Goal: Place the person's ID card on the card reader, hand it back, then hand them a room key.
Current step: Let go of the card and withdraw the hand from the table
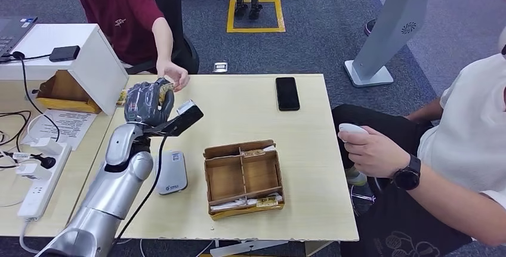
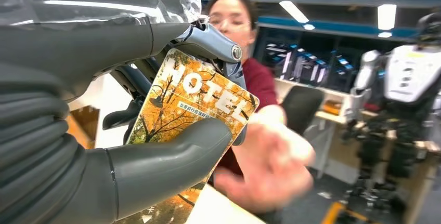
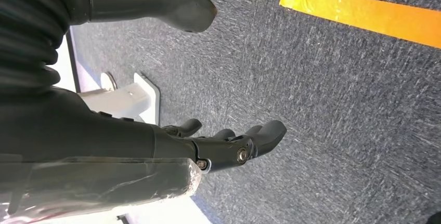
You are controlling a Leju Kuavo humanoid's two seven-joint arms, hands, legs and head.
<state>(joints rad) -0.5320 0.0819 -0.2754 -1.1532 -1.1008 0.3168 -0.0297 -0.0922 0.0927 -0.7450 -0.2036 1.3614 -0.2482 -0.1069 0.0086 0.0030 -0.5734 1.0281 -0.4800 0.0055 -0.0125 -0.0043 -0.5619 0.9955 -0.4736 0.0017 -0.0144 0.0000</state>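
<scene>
My left hand (image 1: pixel 147 102) is raised over the table's far left corner, holding out a room key card (image 2: pixel 192 104) printed with autumn leaves and the word HOTEL, pinched between thumb and fingers (image 2: pixel 156 161). A person in a dark red shirt (image 1: pixel 122 12) reaches a hand (image 1: pixel 174 76) up to the card's edge; that hand (image 2: pixel 270 156) is blurred in the left wrist view. The grey card reader (image 1: pixel 172 172) lies flat on the table beside my forearm. My right hand (image 3: pixel 229 143) hangs over the carpet with fingers loosely extended and nothing in it.
A wooden divided tray (image 1: pixel 243 177) with cards in its slots sits mid-table. A black phone (image 1: pixel 287 93) lies at the far edge. A second person in white (image 1: pixel 465 149) sits at the right holding a small white device (image 1: pixel 353 130). A white box (image 1: pixel 71 54) and cables crowd the left.
</scene>
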